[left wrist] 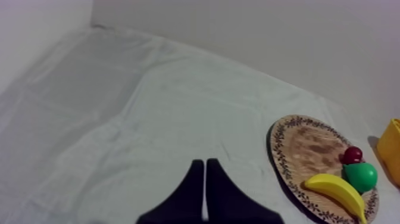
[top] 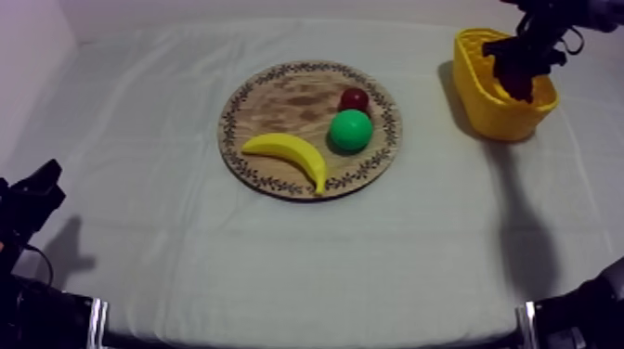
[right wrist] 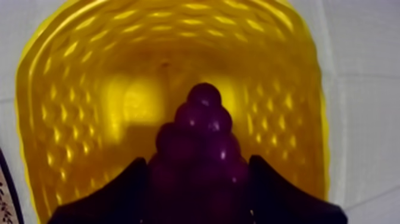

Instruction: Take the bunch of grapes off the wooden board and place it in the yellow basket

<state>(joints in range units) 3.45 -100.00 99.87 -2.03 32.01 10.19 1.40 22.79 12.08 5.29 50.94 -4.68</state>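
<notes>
grey-white cloth covers the counter [top: 186, 260] from edge to edge, with pale walls behind its far edge. near the middle of the counter lies a round wooden board [top: 279, 102] with a patterned rim. on it are a banana [top: 288, 153] along the side toward the near edge, a round green fruit [top: 351, 130] just beside the banana's tip, and a small red fruit [top: 354, 97] touching the green one on the far side.

a yellow basket [top: 483, 102] stands toward the far right corner of the counter, well apart from the board. the right end effector [top: 527, 65] hangs over the basket's mouth with the bunch of grapes [top: 516, 84] below it. from the right wrist, its two black fingers [right wrist: 119, 190] are closed round the dark purple grapes [right wrist: 202, 137], one on each side of the bunch, which points down into the dimpled inside of the basket [right wrist: 71, 89]. whether the grapes touch the basket's floor, i cannot tell.

the left end effector [top: 37, 190] sits low by the near left corner of the counter, well away from the board. from the left wrist, its fingers [left wrist: 193, 179] lie pressed together as a narrow wedge with nothing between them, over bare cloth, with the board [left wrist: 303, 143], banana [left wrist: 336, 189], green fruit [left wrist: 361, 176] and red fruit [left wrist: 352, 154] off to one side.
</notes>
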